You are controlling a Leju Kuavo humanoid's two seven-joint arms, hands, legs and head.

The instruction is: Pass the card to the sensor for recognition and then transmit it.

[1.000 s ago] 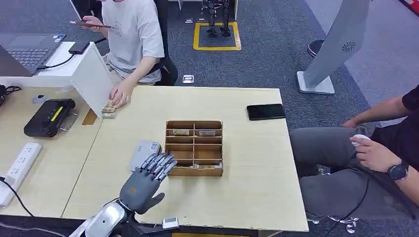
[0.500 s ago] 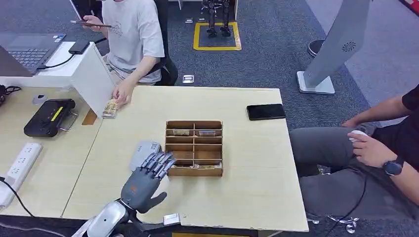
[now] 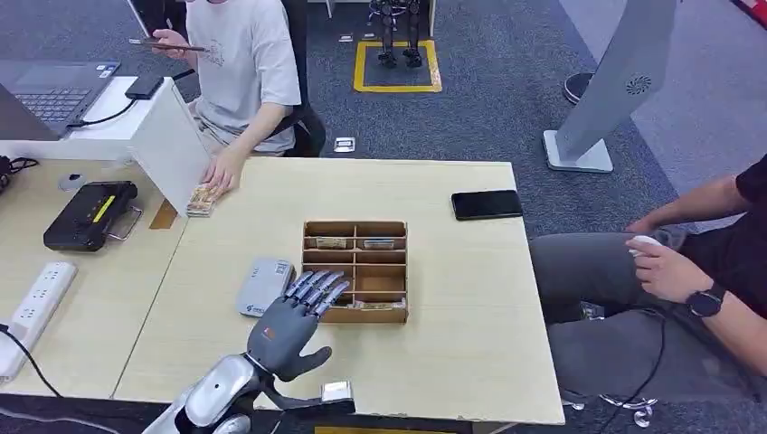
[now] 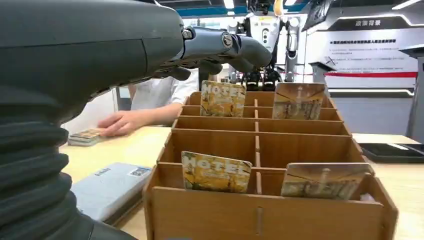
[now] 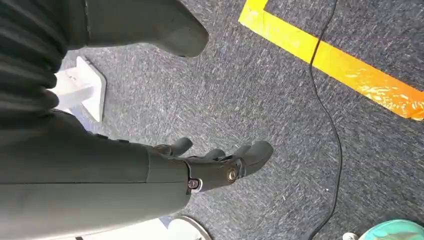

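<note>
A wooden compartment box (image 3: 355, 270) stands mid-table with cards upright in its back and front rows. In the left wrist view the front-left card (image 4: 216, 172) and the front-right card (image 4: 325, 180) stand in the nearest row. My left hand (image 3: 294, 325) hovers open at the box's front-left corner, fingers stretched over the front row and holding nothing. The grey sensor pad (image 3: 264, 285) lies flat just left of the box, beside that hand. My right hand (image 5: 210, 162) hangs over the carpet, fingers loosely spread and empty.
A person's hand rests on a card stack (image 3: 201, 200) at the table's far left corner. A black phone (image 3: 487, 204) lies at the far right. A black device (image 3: 90, 214) and a power strip (image 3: 36, 301) sit on the left table. A seated person is to the right.
My left hand has moved right and forward, off the sensor pad toward the box's front-left corner. The seated person's arm on the right shifted slightly.
</note>
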